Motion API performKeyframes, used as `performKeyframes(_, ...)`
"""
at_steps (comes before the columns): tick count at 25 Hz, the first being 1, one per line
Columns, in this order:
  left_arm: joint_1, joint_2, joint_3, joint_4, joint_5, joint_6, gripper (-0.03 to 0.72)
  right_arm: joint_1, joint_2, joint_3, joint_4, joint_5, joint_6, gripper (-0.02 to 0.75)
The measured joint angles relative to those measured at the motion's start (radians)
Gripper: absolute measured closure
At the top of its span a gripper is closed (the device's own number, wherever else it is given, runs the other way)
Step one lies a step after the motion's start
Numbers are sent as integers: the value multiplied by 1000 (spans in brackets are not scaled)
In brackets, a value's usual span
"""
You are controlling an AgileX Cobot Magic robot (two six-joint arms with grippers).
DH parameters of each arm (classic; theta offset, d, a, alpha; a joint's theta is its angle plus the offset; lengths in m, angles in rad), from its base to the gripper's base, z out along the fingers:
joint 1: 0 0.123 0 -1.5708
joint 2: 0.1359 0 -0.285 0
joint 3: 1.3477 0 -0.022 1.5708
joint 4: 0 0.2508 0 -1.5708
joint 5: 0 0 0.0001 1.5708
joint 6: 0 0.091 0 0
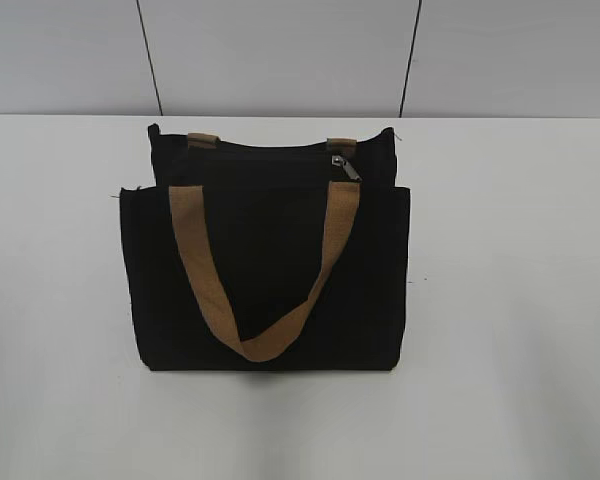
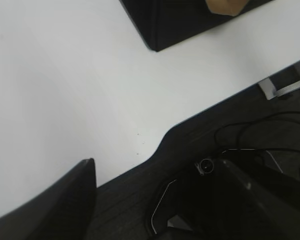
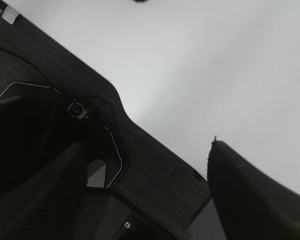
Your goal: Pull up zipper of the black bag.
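The black bag (image 1: 260, 260) lies in the middle of the white table, its two tan handles toward the front and back. The zipper, a small silver-grey pull tab (image 1: 346, 166), sits near the right end of the zip line along the bag's top edge. Neither gripper shows in the exterior view. My left gripper (image 2: 157, 167) is open and empty, raised over the table's front edge, with a corner of the bag (image 2: 180, 20) far ahead of it. My right gripper (image 3: 145, 147) is open and empty over the front edge too, away from the bag.
The white table (image 1: 510, 300) stretches around the bag on all sides. A grey panelled wall (image 1: 280, 50) stands behind it. Below the front edge are the dark robot base (image 2: 200, 145) and cables (image 2: 260, 130).
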Motion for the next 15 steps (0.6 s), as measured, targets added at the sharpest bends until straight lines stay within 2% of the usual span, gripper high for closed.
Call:
performKeyframes(8, 0, -189, 51, -15, -12, 0, 138, 0, -290, 169, 1, 10, -7, 169)
performKeyframes(15, 0, -183, 90, -14, -136, 12, 139, 0, -326, 211, 1, -98, -15, 169)
